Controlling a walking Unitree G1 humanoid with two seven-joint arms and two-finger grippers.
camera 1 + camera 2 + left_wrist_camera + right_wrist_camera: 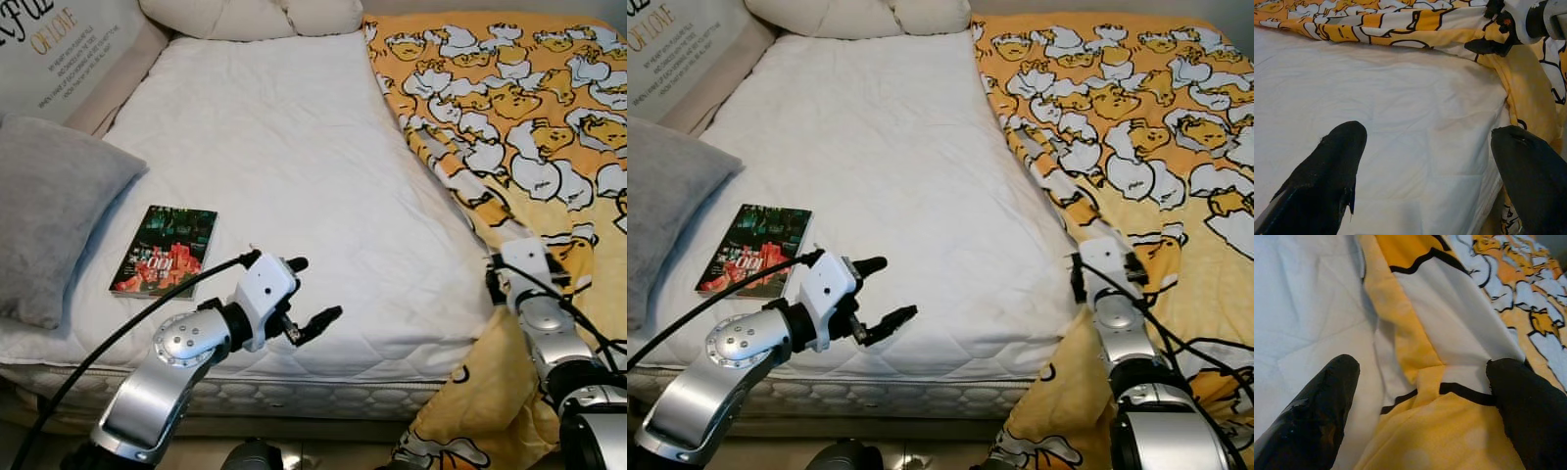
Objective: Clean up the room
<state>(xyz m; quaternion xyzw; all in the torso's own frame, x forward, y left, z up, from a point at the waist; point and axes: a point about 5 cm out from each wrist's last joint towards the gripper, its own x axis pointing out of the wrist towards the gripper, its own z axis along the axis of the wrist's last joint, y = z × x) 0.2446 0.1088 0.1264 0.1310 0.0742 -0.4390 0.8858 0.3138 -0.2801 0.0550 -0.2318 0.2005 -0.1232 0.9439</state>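
The yellow duck-print blanket covers the bed's right half and spills over the foot edge, where its lower folds are cut off by the frame. The right gripper hovers just over the blanket's inner edge near the foot of the bed, its two black fingers spread wide with a fold of yellow cloth lying between them; whether the fingertips actually touch the cloth cannot be told, and in the head views the fingers are hidden behind the wrist. The left gripper hangs above the near edge of the bare white mattress, well to the left of the blanket, fingers wide apart and holding nothing. Just left of that gripper, a book with a dark cover lies flat on the mattress; its title is too small to read. Further left, a grey pillow is partly cut off by the frame. Beyond both grippers, cream pillows at the head of the bed are cropped at the top.
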